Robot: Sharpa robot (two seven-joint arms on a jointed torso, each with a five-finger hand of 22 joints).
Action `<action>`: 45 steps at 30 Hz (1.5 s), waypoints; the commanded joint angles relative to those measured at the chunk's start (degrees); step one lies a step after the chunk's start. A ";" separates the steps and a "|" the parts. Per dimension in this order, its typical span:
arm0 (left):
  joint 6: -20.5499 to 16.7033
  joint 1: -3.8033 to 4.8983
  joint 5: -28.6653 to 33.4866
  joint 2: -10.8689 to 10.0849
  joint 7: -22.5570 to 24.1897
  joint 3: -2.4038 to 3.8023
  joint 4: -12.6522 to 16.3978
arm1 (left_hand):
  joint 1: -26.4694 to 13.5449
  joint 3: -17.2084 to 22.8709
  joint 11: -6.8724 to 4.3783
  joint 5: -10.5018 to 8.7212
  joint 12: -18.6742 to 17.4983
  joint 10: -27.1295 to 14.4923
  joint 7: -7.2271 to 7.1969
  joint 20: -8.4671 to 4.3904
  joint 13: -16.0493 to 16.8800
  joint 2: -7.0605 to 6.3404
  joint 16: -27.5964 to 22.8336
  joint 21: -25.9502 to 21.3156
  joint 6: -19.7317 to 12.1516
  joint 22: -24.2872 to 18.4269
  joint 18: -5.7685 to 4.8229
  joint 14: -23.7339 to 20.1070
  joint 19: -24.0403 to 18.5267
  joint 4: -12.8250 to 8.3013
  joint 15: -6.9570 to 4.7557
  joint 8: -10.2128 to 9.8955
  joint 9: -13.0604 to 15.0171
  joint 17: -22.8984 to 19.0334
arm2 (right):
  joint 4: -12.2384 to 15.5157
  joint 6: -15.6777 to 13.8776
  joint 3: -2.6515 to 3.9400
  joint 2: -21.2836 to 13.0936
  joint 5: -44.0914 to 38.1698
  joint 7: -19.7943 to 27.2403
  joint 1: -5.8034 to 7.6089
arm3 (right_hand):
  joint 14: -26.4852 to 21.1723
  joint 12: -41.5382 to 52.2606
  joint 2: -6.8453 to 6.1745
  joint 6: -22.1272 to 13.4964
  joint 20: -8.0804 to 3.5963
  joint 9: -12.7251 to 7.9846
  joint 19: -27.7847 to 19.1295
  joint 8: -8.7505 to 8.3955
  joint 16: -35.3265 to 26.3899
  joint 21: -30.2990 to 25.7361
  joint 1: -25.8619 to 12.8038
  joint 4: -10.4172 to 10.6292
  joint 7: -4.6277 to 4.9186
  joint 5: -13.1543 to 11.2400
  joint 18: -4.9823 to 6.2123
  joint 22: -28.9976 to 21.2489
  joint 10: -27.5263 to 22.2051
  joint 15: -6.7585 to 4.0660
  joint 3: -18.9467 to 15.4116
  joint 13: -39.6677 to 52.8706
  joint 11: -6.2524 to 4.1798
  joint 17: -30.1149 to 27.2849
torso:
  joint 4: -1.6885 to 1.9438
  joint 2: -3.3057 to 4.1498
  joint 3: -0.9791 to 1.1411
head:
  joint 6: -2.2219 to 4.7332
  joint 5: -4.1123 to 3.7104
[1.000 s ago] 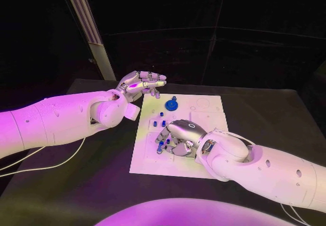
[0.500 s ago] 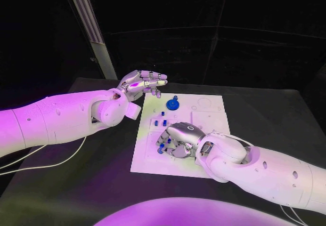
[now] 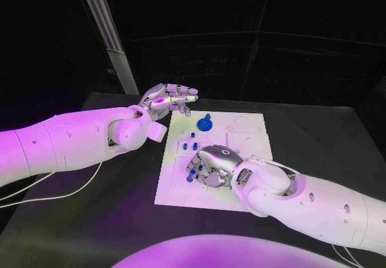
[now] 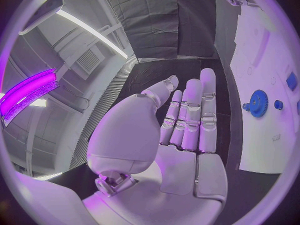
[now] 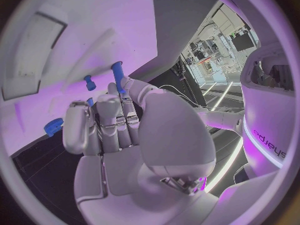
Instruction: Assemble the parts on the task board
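Black table (image 3: 322, 139): right hand (image 3: 211, 163) pinches blue peg (image 5: 117, 75).

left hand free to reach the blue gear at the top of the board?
Probably yes. The left hand hangs open just past the task board's far left corner, holding nothing. Nothing lies between it and the blue gear; the right hand works nearer the robot.

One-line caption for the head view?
Right hand works among blue parts on the task board; left hand hovers beyond its corner.

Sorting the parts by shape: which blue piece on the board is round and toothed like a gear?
The blue gear at the task board's far end, nearest the left hand. The other blue pieces by the right hand are small pegs.
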 commanded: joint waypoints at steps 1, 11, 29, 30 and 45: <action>0.49 0.10 0.21 0.00 0.55 0.05 0.11 | -0.36 -0.27 -0.02 0.23 0.15 -0.55 0.02 0.34 -0.04 0.40 0.24 -0.33 -0.50 -0.06 0.82 -0.47 -0.05 -0.04 -0.08 0.27 -0.03 -0.06 | 0.02 -0.80 0.01 0.22 -0.97 -1.24 0.03 | 0.40 0.26 0.33 0.21 0.18 0.00 0.41 -0.08 0.34 0.17 -0.14 0.02 0.30 0.30 -0.62 0.88 0.68 -0.08 -0.45 0.04 -0.44 0.10 | 0.03 -0.02 -0.03 | -0.03 0.01; 0.55 0.11 0.21 -0.06 0.42 0.05 0.12 | -0.36 -0.33 -0.02 0.23 0.34 -0.55 0.03 0.35 -0.02 0.48 0.31 -0.37 -0.49 -0.12 0.83 -0.50 -0.06 -0.03 -0.07 0.41 -0.01 -0.16 | -0.06 4.64 0.01 0.67 -1.78 -2.17 0.00 | 0.35 0.13 0.25 0.36 0.19 0.03 0.28 -0.08 0.42 0.08 -0.69 0.14 0.21 0.33 -0.58 0.76 0.81 -0.11 -0.93 0.05 -0.51 0.05 | -0.01 -0.02 -0.03 | -0.26 0.19; 1.02 0.11 0.21 0.21 0.20 0.05 -0.13 | -0.36 -0.33 -0.02 0.23 0.34 -0.55 0.03 0.35 -0.02 0.48 0.31 -0.37 -0.49 -0.12 0.83 -0.50 -0.06 -0.03 -0.07 0.41 -0.01 -0.16 | 0.52 2.59 -0.02 0.85 -1.86 -2.56 -0.01 | -2.20 -4.47 -2.39 -6.22 1.40 -0.41 -5.55 -1.41 -4.06 -5.51 -4.77 2.24 1.00 -0.08 1.25 -6.57 -7.47 1.41 -6.36 -0.32 1.23 -6.32 | 0.02 -0.09 -0.02 | -0.28 0.03; 1.06 0.11 0.21 0.22 0.15 0.05 -0.14 | -0.38 -0.35 -0.02 0.23 0.36 -0.56 0.03 0.36 -0.02 0.48 0.32 -0.38 -0.51 -0.13 0.83 -0.51 -0.06 -0.02 -0.07 0.42 -0.01 -0.17 | 0.49 1.99 -0.02 0.82 -1.86 -2.60 -0.01 | -2.95 -4.78 -2.50 -7.40 1.58 -0.39 -6.71 -1.39 -5.49 -6.74 -4.78 2.35 1.06 -0.32 1.61 -8.09 -8.75 1.55 -7.28 -0.30 1.41 -8.16 | 0.00 -0.08 -0.01 | -0.23 0.00; 1.21 0.09 0.21 0.11 -0.06 0.03 -0.39 | -0.40 -0.38 -0.01 0.22 0.40 -0.59 0.04 0.37 -0.03 0.47 0.33 -0.39 -0.53 -0.14 0.83 -0.52 -0.06 -0.02 -0.06 0.44 -0.01 -0.20 | 4.27 -10.36 0.03 -4.23 4.00 1.77 -0.30 | -4.59 -0.30 -0.45 -16.21 2.24 -0.05 -9.74 -0.90 -10.34 -12.87 -1.97 6.37 1.49 0.98 2.93 -14.98 -14.36 2.01 -24.58 0.14 1.92 -15.43 | -0.19 -0.22 0.03 | 0.43 -0.75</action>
